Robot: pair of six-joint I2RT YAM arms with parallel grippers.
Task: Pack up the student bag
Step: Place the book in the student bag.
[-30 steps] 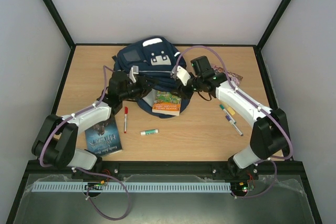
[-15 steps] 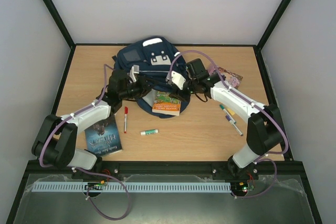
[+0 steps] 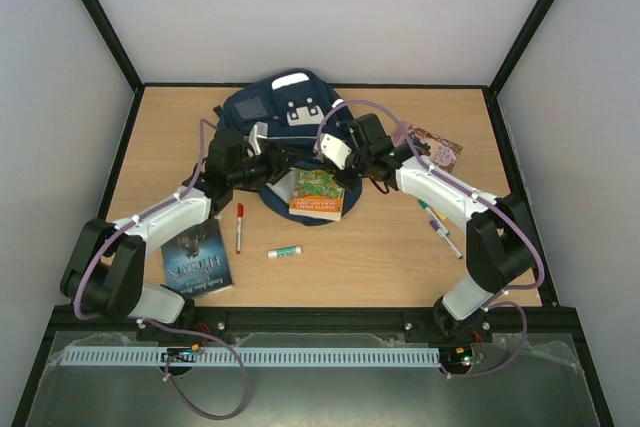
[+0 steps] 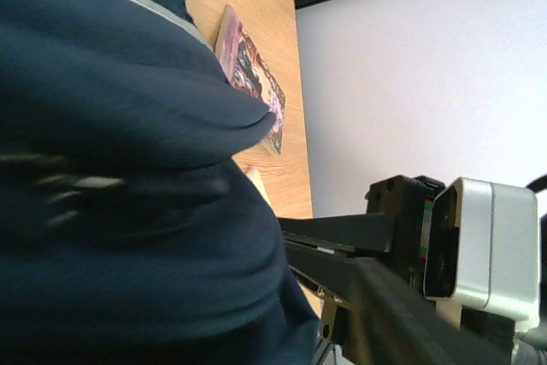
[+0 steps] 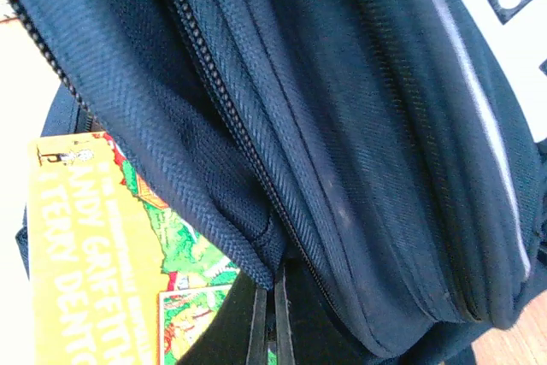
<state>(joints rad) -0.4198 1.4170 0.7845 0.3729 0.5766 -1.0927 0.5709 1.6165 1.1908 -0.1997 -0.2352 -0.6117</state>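
The navy student bag (image 3: 283, 112) lies at the back middle of the table, its mouth facing me. An orange and green book (image 3: 318, 194) sticks half out of that mouth. My right gripper (image 3: 327, 159) is at the mouth's right side. In the right wrist view it (image 5: 267, 318) is shut on the bag's zipper edge (image 5: 272, 250), with the book (image 5: 94, 237) just to the left. My left gripper (image 3: 272, 159) is at the mouth's left side. In the left wrist view blurred bag fabric (image 4: 128, 211) hides its fingertips; only the fingers (image 4: 350, 232) show, a narrow gap between them.
A dark blue book (image 3: 197, 259) lies near the left arm. A red marker (image 3: 239, 227) and a white and green glue stick (image 3: 285, 251) lie in front of the bag. Markers (image 3: 440, 225) lie to the right, and a pink book (image 3: 437, 147) lies at the back right.
My right gripper has moved left to the bag's mouth and closed on its zipper edge. The left arm has barely moved.
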